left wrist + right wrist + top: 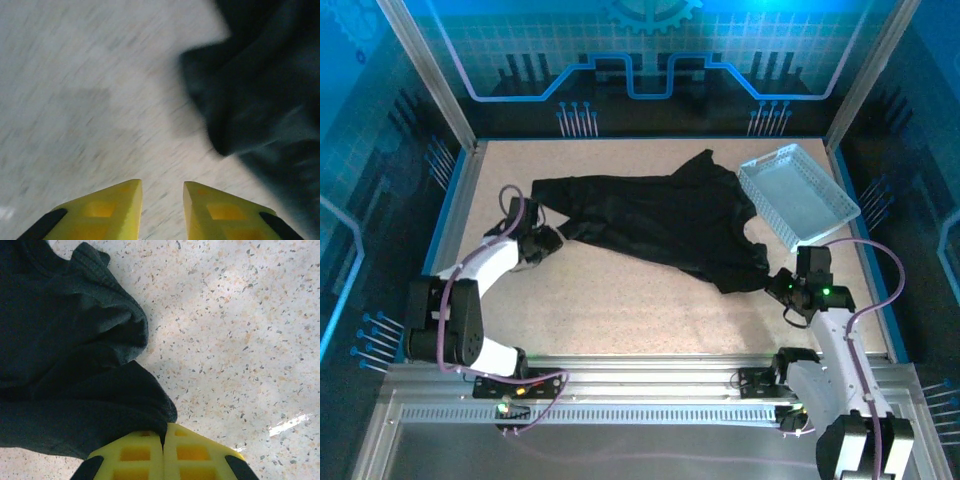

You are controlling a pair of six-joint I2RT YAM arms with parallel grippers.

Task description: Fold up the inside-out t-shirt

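The inside-out t-shirt (pixel 660 215) is black and lies crumpled across the middle of the speckled table, stretching from the left arm to the right arm. My left gripper (pixel 548 240) hangs at the shirt's left end. In the left wrist view, which is blurred, its yellow fingers (pixel 120 205) stand apart over bare table, and the shirt (pixel 260 90) lies ahead to the right, clear of them. My right gripper (pixel 782 285) sits at the shirt's near right corner. In the right wrist view that gripper (pixel 163 434) is shut, pinching an edge of the black fabric (pixel 65 340).
A light blue perforated tray (pixel 798 195) rests at the back right, its near left corner beside the shirt. Bare tabletop (pixel 620 310) runs between the shirt and the arm bases. Blue enclosure walls ring the table.
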